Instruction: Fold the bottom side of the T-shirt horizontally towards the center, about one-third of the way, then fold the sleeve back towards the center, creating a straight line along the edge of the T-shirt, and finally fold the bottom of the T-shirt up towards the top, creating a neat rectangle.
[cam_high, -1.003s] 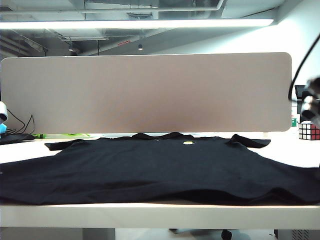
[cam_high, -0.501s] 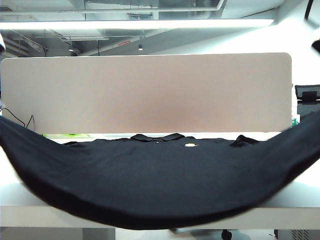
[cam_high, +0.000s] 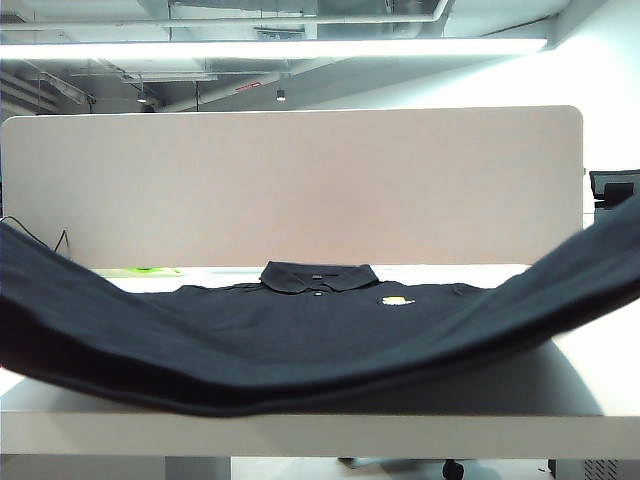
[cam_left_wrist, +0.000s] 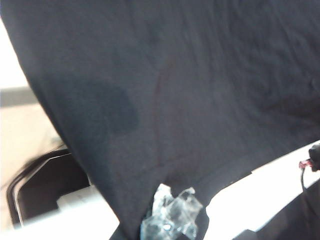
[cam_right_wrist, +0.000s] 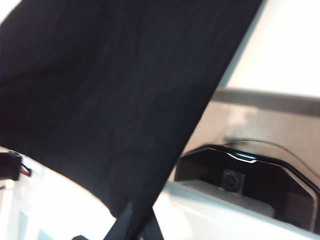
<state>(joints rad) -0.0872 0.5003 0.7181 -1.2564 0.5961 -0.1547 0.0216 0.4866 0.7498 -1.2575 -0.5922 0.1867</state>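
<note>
With the left gripper (cam_left_wrist: 167, 225) and right gripper (cam_right_wrist: 135, 220) each clenched on a corner of the bottom of the T-shirt (cam_high: 300, 395), lifted off both frame sides, the T-shirt (cam_high: 320, 320) sags mid-frame over the worktop (cam_high: 400, 430), collar end down, final fold apparently unfinished.

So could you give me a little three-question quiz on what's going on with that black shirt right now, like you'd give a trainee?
1. True or false: the large black short-sleeved cloth T-shirt lies completely flat on the white table.
2. Which part of the shirt rests on the table: A) the collar end, B) the hem corners, C) nothing?
3. Fill in: the tiny chest logo is coloured ____.

Key: 1. False: both sides are lifted, each pinched by a shut end effector, left end effector and right end effector. 2. A. 3. Yellow.
</note>
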